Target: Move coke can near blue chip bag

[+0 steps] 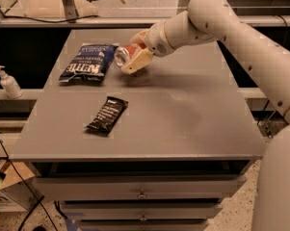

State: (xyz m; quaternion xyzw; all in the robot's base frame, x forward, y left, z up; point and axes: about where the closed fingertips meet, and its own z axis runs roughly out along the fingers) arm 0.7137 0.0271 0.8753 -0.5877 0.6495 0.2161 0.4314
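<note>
The coke can point(125, 54), red with a silver end facing left, lies on its side between the cream fingers of my gripper point(133, 55). The gripper is opening around the can, low over the grey table point(183, 114), at the back left of centre. The blue chip bag point(88, 63), dark navy with white lettering, lies flat on the table just left of the can, its right edge a short gap from the can's silver end. My white arm reaches in from the upper right.
A narrow black snack wrapper point(107, 114) lies on the table in front of the chip bag. A white pump bottle point(8, 82) stands on a shelf left of the table. Drawers point(142, 192) sit under the table's front edge.
</note>
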